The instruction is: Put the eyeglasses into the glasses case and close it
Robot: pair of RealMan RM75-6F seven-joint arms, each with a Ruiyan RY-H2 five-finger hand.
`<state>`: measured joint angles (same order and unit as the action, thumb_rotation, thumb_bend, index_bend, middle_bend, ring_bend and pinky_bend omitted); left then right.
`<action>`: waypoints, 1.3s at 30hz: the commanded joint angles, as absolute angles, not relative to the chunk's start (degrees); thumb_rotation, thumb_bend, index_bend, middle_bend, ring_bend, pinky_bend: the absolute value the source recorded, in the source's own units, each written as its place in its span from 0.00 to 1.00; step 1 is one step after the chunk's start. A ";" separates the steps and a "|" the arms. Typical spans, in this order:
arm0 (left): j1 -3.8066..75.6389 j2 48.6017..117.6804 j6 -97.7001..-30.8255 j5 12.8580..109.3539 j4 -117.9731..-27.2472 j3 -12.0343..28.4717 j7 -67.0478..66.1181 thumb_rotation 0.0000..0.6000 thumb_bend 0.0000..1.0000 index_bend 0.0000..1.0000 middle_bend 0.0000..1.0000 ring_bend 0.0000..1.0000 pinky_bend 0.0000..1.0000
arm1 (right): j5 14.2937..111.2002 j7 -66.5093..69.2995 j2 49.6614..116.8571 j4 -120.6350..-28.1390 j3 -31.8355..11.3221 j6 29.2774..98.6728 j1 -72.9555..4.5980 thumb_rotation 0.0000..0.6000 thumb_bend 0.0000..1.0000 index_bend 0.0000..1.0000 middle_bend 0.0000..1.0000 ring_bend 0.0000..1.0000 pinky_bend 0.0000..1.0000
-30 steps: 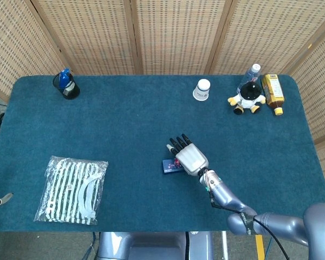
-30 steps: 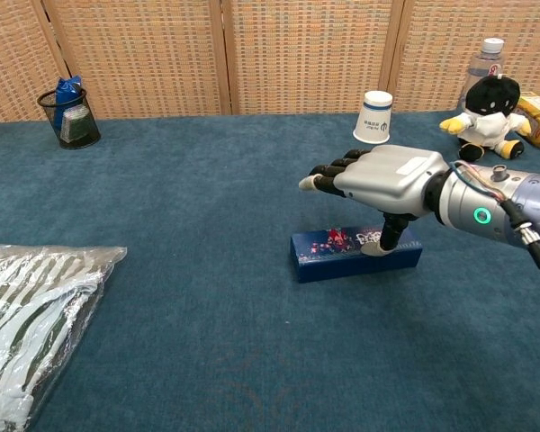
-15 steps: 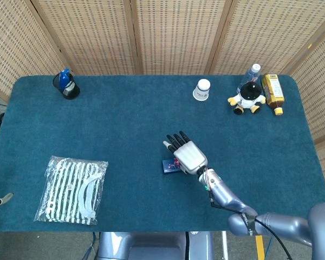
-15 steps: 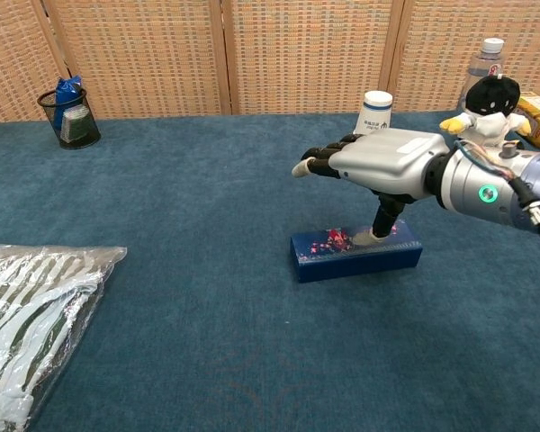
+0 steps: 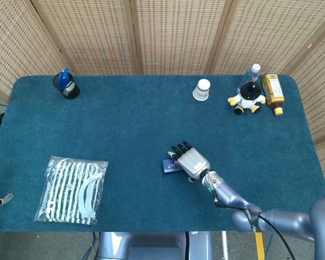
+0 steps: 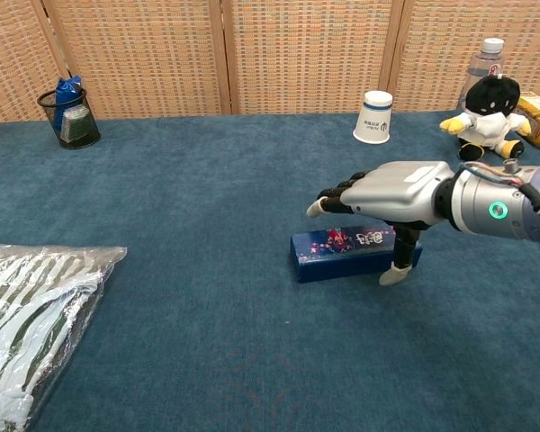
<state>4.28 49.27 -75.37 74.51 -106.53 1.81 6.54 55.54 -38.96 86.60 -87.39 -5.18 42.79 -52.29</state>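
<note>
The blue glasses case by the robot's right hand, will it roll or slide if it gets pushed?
The glasses case looks boxy and lies flat, so rolling seems unlikely. It probably slides stiffly, since the carpeted table likely drags. The right hand above it could probably lift it easily.

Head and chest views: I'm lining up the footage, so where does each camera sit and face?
Head view: high above, looking down on the whole table; shows the right hand, its arm and the robot's base.
Chest view: low at the near edge, looking across toward the screens; shows the right hand and forearm.
Shared: case, cup, plush, striped bag.
</note>
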 commanded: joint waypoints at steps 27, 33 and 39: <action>4.26 48.99 -75.33 74.94 -106.85 1.70 7.06 1.00 0.17 0.00 0.00 0.00 0.00 | 62.02 -27.44 89.04 -82.72 -4.51 43.20 -50.84 1.00 0.24 0.00 0.00 0.00 0.00; 3.44 48.28 -77.00 77.32 -107.28 1.30 8.75 1.00 0.17 0.00 0.00 0.00 0.00 | 62.96 -28.43 79.08 -95.33 -5.29 48.39 -48.79 1.00 0.20 0.00 0.00 0.00 0.00; 2.17 47.86 -79.19 80.77 -106.95 0.26 10.43 1.00 0.17 0.00 0.00 0.00 0.00 | 71.57 -24.81 67.69 -106.65 -3.63 60.73 -40.98 1.00 0.03 0.00 0.00 0.00 0.00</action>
<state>2.54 47.99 -78.66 80.15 -107.08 0.58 10.02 66.03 -27.21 73.03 -101.69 -4.62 53.62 -45.87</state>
